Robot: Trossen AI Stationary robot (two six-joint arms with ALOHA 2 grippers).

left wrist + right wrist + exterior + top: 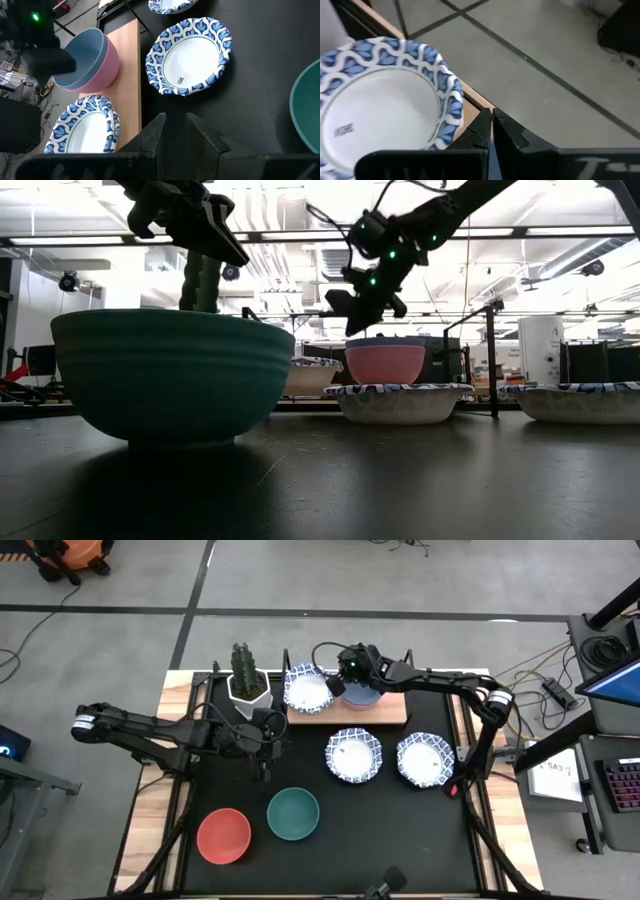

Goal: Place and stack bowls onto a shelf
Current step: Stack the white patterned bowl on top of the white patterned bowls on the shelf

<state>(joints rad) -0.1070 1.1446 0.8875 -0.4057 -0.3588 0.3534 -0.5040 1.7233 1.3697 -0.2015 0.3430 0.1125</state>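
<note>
The light-brown shelf (390,710) lies at the far side of the black mat. A white bowl with a blue patterned rim (308,689) stands on its left end. Beside it, a blue bowl sits nested in a pink bowl (362,694); the stack also shows in the left wrist view (90,57). My right gripper (338,678) is shut and empty, above the shelf between the white bowl and the stack. My left gripper (275,740) is open and empty over the mat, left of a white patterned bowl (352,755). Another white patterned bowl (425,759), a green bowl (293,813) and a red bowl (223,835) stand on the mat.
A white faceted pot with a cactus (248,682) stands just left of the shelf, close behind my left arm. The black mat (400,840) is bare at its near right. Cables and equipment stand off the table's right edge.
</note>
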